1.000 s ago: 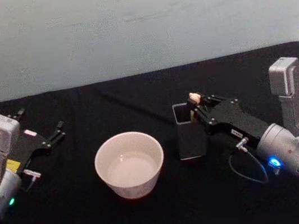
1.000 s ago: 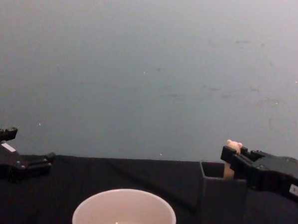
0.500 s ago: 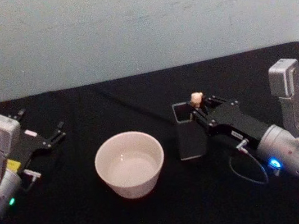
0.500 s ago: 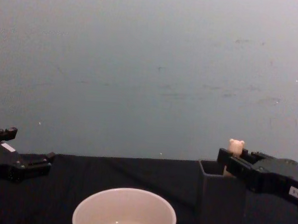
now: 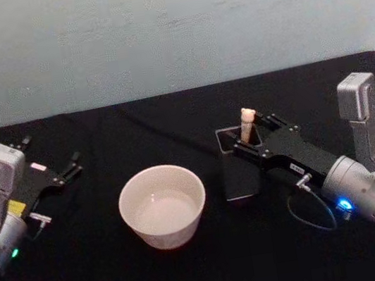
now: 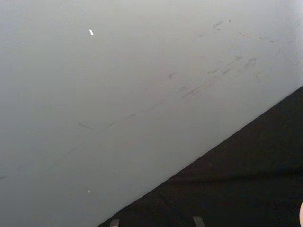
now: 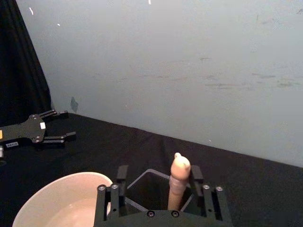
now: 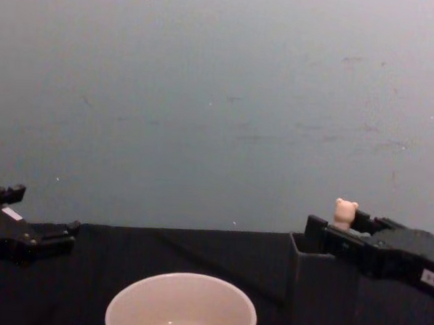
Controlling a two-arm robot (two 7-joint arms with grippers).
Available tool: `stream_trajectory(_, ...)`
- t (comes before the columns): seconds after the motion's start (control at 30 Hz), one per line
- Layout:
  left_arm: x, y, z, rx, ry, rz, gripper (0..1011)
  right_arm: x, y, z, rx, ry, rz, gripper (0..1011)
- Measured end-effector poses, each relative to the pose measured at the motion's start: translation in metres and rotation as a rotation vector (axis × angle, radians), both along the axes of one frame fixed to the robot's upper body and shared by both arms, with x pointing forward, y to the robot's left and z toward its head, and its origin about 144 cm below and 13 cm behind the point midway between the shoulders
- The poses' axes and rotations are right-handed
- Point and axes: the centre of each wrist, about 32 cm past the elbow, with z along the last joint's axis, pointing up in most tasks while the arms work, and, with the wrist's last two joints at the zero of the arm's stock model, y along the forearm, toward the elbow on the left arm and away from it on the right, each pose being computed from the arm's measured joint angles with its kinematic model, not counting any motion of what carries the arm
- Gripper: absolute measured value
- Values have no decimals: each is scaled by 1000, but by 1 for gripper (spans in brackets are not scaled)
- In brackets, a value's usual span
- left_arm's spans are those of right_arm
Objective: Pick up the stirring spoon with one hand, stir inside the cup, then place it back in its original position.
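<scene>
Head view: I see the right hand (image 5: 247, 139) reaching in over the dark grey square holder (image 5: 238, 173), its fingers opening around the cream handle of the stirring spoon (image 5: 247, 123). The spoon stands upright inside the holder, bear head poking above the fingers; shaft and bowl are hidden within. Right wrist view shows the handle (image 7: 179, 187) loose between the two jaws directly above the holder's open mouth. The cup (image 5: 163, 206) sits on the black counter (image 5: 160, 280) just left of the holder, not touching it. Left hand (image 5: 64, 173) rests at the counter's left side, well apart from the cup, fingers spread and holding nothing
</scene>
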Motion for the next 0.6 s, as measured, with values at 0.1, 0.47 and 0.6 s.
stream_trajectory(0.1,0,0,0,0,0,0,1001,0,0,0,0,0,0,883)
stream_trajectory(0.47,0,0,0,0,0,0,1001,4,0,14,18,-88,-6,1002)
stream_trajectory(0.6,0,0,0,0,0,0,1001,8,-2,28,26,-167,-28,1002)
